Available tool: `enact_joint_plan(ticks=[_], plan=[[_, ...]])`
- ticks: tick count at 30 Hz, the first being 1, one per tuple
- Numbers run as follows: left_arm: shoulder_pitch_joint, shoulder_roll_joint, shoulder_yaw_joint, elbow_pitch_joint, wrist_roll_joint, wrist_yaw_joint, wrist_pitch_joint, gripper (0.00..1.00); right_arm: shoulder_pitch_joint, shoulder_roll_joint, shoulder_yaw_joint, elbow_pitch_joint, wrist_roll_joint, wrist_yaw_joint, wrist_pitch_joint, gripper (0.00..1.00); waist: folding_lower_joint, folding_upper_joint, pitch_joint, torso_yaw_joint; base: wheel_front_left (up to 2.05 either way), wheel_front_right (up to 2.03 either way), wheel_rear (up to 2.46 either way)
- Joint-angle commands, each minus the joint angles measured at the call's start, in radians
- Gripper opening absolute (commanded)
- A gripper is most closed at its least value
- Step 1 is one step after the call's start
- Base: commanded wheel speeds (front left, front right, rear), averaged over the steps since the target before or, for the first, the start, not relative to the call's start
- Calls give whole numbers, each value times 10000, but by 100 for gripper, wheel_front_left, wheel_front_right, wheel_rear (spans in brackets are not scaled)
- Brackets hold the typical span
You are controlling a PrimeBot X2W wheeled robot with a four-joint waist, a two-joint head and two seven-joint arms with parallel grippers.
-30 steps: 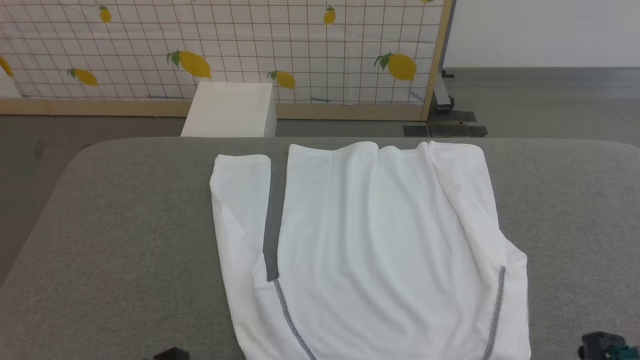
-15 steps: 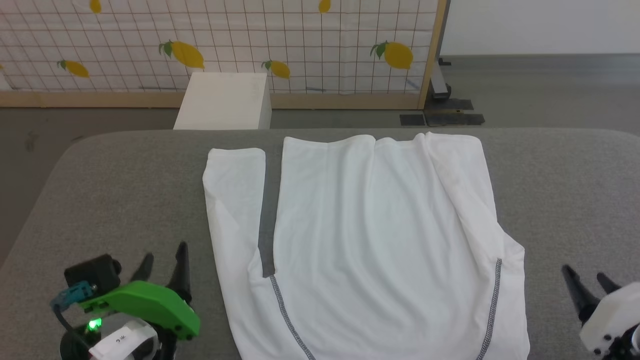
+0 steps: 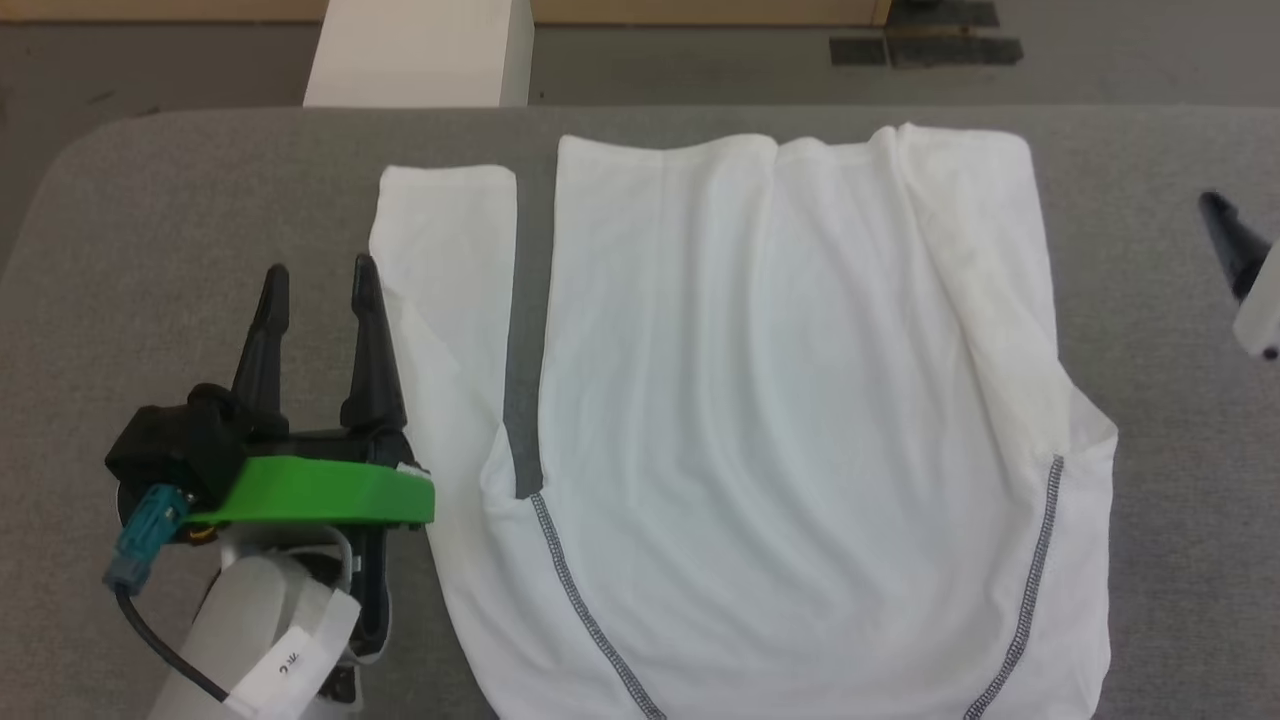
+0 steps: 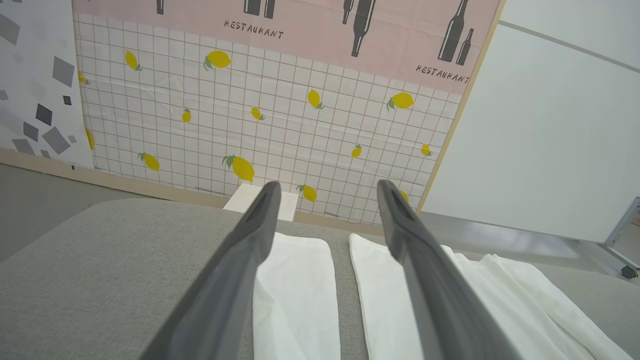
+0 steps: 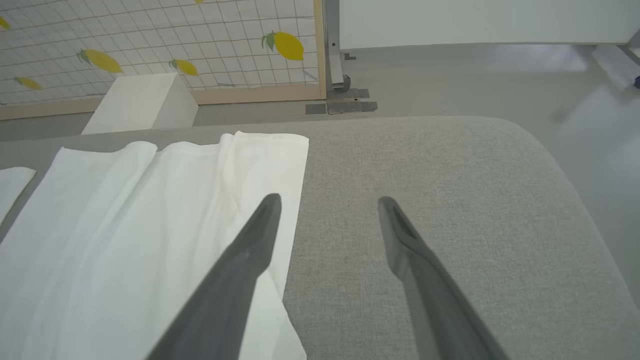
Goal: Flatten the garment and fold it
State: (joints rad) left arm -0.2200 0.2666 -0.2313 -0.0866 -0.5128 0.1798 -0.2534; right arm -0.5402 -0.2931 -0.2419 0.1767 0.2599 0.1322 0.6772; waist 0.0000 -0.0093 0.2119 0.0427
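place: staged robot test lab | far: wood-framed partition [image 5: 250, 94] hung with a lemon-print grid sheet [image 4: 200, 130] and a pink "restaurant" bottle poster [image 4: 310, 20] | right: bare white wall [image 4: 540, 130], grey floor [image 5: 475, 80] with taped patches [image 5: 345, 106] | near: grey padded table [image 3: 200, 200], white box [image 3: 420, 50] beyond it

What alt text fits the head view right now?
A white T-shirt lies spread, slightly wrinkled, on a grey padded table. The left gripper, open, sits beside the sleeve on the left; the right gripper pokes a dark finger in at the right edge. A white box stands beyond the table.
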Motion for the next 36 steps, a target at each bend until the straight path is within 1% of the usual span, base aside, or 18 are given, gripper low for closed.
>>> enact_joint_plan(ticks=[1,4,8,14,18,22,27,30,31,32,36], plan=[[-246,-204,133,-199,263,-82,-74,100,-579,-149,132,280,-198,-15,136,100,0,90,1647,549,0,0,0],[-346,-632,343,-589,716,-270,-79,100,-1578,-425,281,883,-583,-15,453,100,0,90,2289,834,0,0,0],[-486,-1330,721,-1036,1048,-690,-81,100,-2655,-857,622,1525,-1133,-15,830,100,0,90,3072,1216,0,0,0],[-503,-1900,1058,-1283,1564,-1240,-82,100,-3777,-1153,1064,2223,-1675,-15,1042,100,0,90,3837,1579,0,0,0],[-526,-2081,1198,-1475,1658,-1437,-82,100,-4246,-1281,1340,2523,-1871,-15,1125,100,0,90,4169,1734,0,0,0],[-519,-2143,1304,-1512,1725,-1534,-83,100,-4470,-1387,1579,2792,-2035,-15,1296,100,0,90,4342,1807,0,0,0],[-450,-2159,1316,-1497,1688,-1514,-83,100,-4529,-1457,1694,3077,-2206,-15,1719,100,0,90,4392,1809,0,0,0],[-421,-2161,1281,-1420,1631,-1487,-83,100,-4488,-1475,1567,3246,-2316,-15,2239,100,0,90,4373,1778,0,0,0],[-411,-2161,1268,-1388,1602,-1483,-83,100,-4490,-1458,1483,3253,-2337,-15,2344,52,0,90,4361,1764,0,0,0],[-415,-2161,1254,-1361,1591,-1472,-83,100,-4490,-1455,1364,3225,-2415,-15,2394,0,0,90,4339,1750,0,0,0],[-422,-2162,1242,-1244,1619,-1445,-83,100,-4367,-1311,914,3070,-2708,-15,2555,0,0,90,4100,1615,0,0,0]])
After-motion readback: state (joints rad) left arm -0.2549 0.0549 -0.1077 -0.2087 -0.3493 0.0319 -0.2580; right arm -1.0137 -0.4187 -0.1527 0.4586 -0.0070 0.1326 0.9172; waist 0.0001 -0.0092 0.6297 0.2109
